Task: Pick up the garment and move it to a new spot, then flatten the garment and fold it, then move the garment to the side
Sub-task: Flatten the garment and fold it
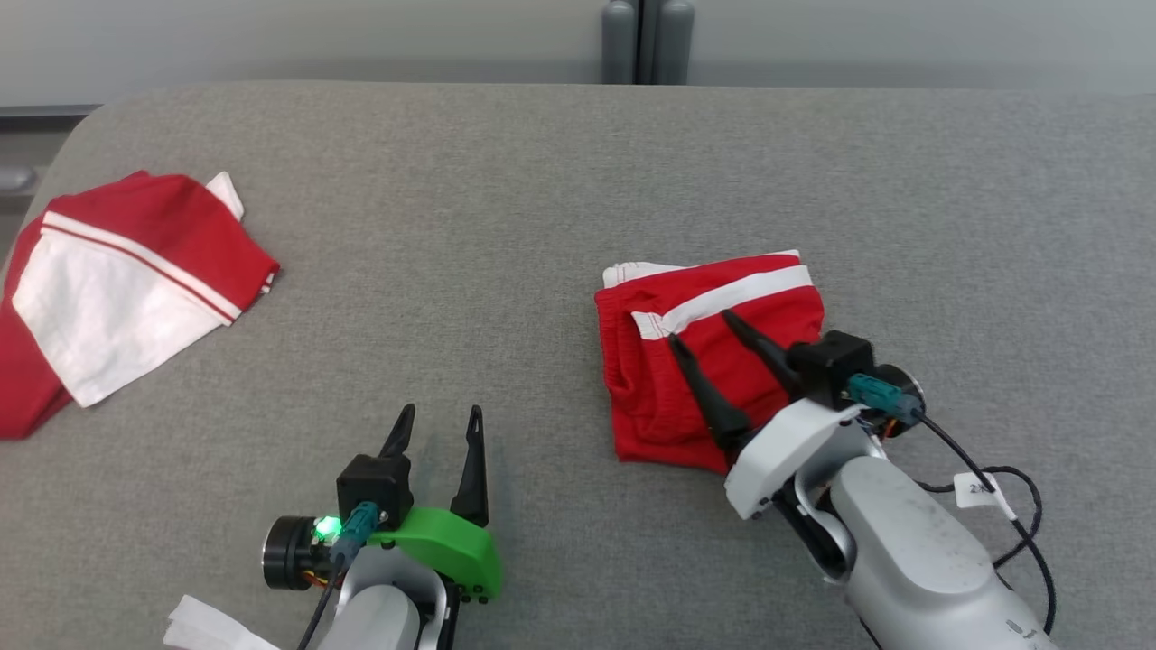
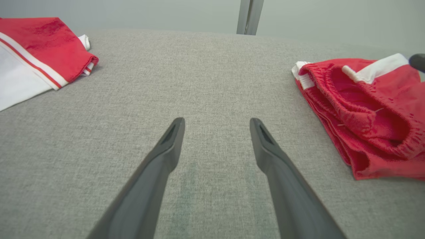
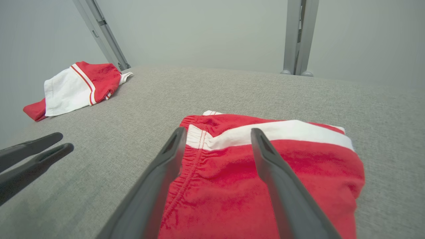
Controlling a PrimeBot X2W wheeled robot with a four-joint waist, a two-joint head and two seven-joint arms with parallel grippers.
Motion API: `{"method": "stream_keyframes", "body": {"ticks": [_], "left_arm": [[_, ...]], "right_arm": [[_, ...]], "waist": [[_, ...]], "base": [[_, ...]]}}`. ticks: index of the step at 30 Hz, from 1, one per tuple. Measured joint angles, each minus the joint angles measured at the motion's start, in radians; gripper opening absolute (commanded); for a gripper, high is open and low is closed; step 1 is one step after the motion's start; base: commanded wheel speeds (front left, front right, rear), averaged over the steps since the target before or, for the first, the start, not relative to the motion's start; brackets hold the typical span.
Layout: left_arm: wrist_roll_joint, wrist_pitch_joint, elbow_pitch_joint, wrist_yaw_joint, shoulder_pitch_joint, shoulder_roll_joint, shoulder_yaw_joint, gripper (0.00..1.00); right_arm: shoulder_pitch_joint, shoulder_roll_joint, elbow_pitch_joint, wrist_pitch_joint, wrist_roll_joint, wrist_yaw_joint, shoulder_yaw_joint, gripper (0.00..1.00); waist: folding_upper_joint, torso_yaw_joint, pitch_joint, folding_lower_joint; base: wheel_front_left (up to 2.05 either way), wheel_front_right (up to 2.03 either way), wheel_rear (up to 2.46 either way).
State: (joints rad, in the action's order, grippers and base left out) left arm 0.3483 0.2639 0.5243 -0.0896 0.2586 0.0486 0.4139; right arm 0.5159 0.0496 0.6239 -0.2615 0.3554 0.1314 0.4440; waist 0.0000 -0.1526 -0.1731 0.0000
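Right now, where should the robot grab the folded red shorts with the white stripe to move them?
Probably the thick elastic waistband edge of the folded red shorts, approached from the robot's left. All layers lie stacked there, facing the open left gripper, so one pinch could catch them together.

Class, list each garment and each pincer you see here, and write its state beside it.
shorts: folded, lying flat.
other garment: loosely folded, lying at the left.
left pincer: open, empty.
right pincer: open, over the shorts, gripping nothing.
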Motion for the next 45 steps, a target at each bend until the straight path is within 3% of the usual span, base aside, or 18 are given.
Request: {"method": "stream_keyframes", "body": {"ticks": [8, 15, 31, 45], "left_arm": [[-0.123, 0.0, -0.068, -0.003, -0.02, -0.001, -0.04, 1.0], [-0.195, 0.0, -0.102, 0.003, -0.092, 0.0, -0.068, 1.0], [-0.208, 0.0, -0.168, 0.006, -0.25, 0.0, -0.098, 1.0], [-0.181, 0.0, -0.183, -0.004, -0.19, 0.0, -0.057, 1.0]], "right_arm": [[-0.137, 0.006, -0.109, 0.0, -0.189, 0.0, -0.288, 1.0], [-0.251, 0.002, -0.144, 0.0, -0.253, 0.0, -0.408, 1.0], [-0.393, 0.001, -0.138, 0.0, -0.206, 0.0, -0.411, 1.0], [-0.254, 0.0, -0.092, 0.0, -0.178, 0.0, -0.279, 1.0]], "waist": [[0.0, 0.08, 0.021, 0.0], [0.0, 0.123, 0.06, 0.0], [0.0, 0.168, 0.151, 0.0], [0.0, 0.124, 0.074, 0.0]], "base": [[0.0, 0.0, 0.0], [0.0, 0.0, 0.0], [0.0, 0.0, 0.0], [0.0, 0.0, 0.0]]}}
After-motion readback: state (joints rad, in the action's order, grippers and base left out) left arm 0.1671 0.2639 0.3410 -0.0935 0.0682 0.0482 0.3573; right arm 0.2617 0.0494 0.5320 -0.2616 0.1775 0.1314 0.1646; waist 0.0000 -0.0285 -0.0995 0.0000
